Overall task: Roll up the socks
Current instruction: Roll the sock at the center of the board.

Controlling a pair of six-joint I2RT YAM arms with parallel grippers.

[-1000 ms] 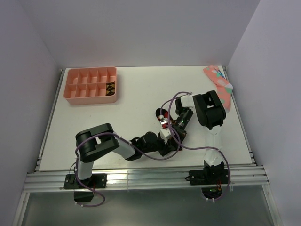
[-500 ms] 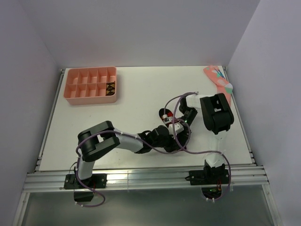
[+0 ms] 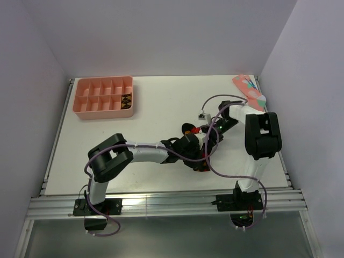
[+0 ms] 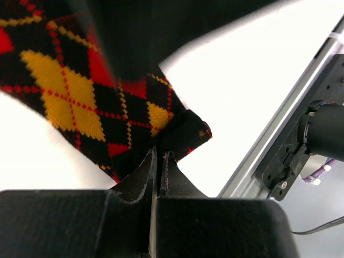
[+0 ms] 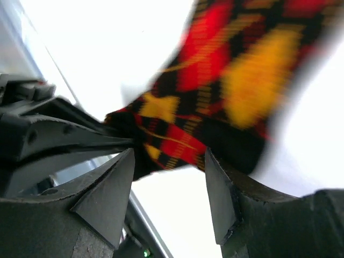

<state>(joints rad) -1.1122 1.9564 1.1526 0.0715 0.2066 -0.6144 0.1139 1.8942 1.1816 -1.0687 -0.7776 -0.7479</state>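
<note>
A dark argyle sock with red and orange diamonds [image 4: 80, 91] hangs just above the white table; in the top view its dark end and red and orange bits show around my left gripper. My left gripper [image 4: 160, 153] is shut on its dark edge, low near the table's front [image 3: 200, 161]. My right gripper [image 5: 167, 161] stands open with the same sock's edge between its fingers. It sits just beyond the left one in the top view [image 3: 208, 141]. A second dark argyle sock [image 3: 126, 100] sits rolled in a tray compartment.
A pink compartment tray [image 3: 86, 114] stands at the far left. A pink sock with teal marks [image 3: 250, 91] lies at the far right corner. The table's metal front rail [image 4: 301, 107] runs close beside my left gripper. Purple cables loop around both wrists.
My left gripper has closed on the sock's edge. My right gripper has opened, let go of the sock and drawn back, its elbow swinging right.
</note>
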